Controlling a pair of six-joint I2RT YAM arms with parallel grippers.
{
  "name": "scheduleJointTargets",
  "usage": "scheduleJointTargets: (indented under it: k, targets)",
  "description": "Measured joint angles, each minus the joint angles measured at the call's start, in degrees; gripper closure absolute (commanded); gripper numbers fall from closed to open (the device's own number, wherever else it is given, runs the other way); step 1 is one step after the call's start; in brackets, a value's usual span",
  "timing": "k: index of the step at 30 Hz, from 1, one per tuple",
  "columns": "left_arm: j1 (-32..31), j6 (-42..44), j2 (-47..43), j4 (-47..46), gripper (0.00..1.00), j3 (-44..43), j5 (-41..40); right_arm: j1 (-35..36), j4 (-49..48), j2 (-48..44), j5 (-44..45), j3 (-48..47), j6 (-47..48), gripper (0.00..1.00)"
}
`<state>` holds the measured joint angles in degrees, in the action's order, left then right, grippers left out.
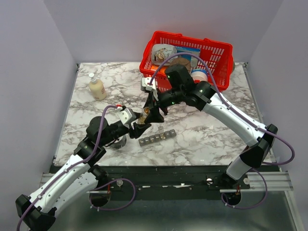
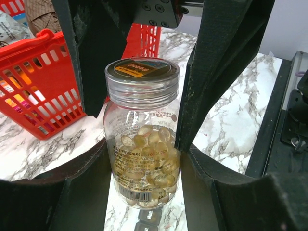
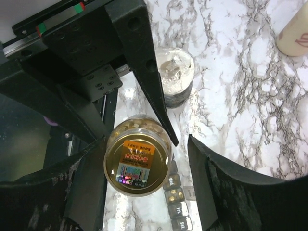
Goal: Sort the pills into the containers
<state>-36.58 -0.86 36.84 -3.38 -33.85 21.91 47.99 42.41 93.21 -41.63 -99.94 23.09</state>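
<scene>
A small clear bottle (image 1: 142,117) with a clear screw cap and a gold seal holds the pills (image 2: 149,159), a mass of pale amber capsules. My left gripper (image 1: 138,121) is shut on the bottle's body (image 2: 144,144) and holds it upright well above the table. My right gripper (image 1: 152,113) hangs over it, open, its fingers either side of the cap (image 3: 138,161), with a gap showing on one side. The dark grey pill organiser (image 1: 157,138) lies below the bottle (image 3: 177,204). One of its compartments (image 3: 174,194) is open with two capsules inside.
A red mesh basket (image 1: 219,53) full of items stands at the back right. A cream pump bottle (image 1: 96,87) stands at the back left. A short dark round jar with a foil top (image 3: 175,74) sits near my left arm. The table's front edge runs close to the organiser.
</scene>
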Motion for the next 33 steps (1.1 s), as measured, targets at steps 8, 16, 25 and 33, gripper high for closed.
scheduleJointTargets:
  k: [8,16,25,33]
  targets:
    - [0.20,-0.04,0.15,-0.22,1.00,0.00,0.79,-0.37,4.33,0.13,-1.46,-0.48,2.82,0.56]
    - [0.24,-0.46,0.61,-0.39,1.00,0.00,1.40,-0.79,4.63,1.44,-3.96,-1.29,2.32,0.34]
    - [0.24,-1.18,1.27,-0.24,1.00,0.00,2.82,-1.22,4.85,2.89,-6.82,-2.23,0.92,0.72]
    - [0.24,-1.33,0.90,0.17,0.36,0.00,2.54,-1.20,4.83,2.93,-6.88,-2.23,0.90,0.78]
